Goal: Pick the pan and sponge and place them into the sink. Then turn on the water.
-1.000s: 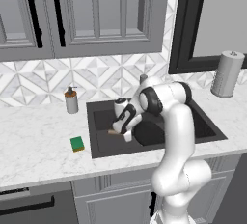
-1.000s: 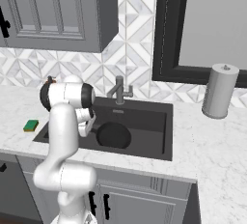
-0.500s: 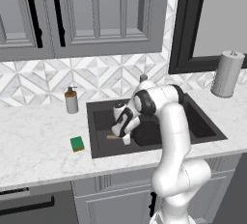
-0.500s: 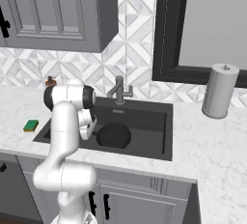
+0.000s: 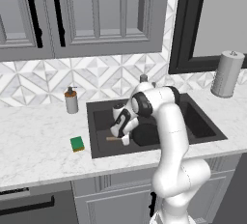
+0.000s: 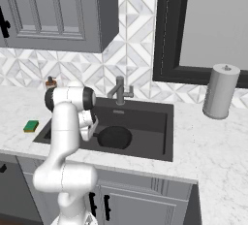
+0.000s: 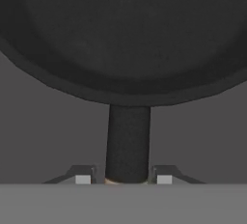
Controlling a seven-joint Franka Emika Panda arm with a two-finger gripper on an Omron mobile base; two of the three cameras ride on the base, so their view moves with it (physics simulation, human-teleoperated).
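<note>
Reaching down into the sink (image 5: 202, 121), the end effector (image 5: 121, 130) sits low in the left part of the dark grey basin, its two fingertips (image 7: 83, 178) spread to either side of the pan handle; whether they press on it I cannot tell. The pan (image 5: 146, 134) lies on the sink floor just right of the end effector: round, black, matte, with a dark neck running from its rim back to the fingers, and a light-brown wooden handle (image 5: 112, 139) poking out to the end effector's left. The sponge (image 5: 77, 144), small and green, rests on the white marble bench (image 5: 38, 150), further left of the end effector, outside the sink rim
</note>
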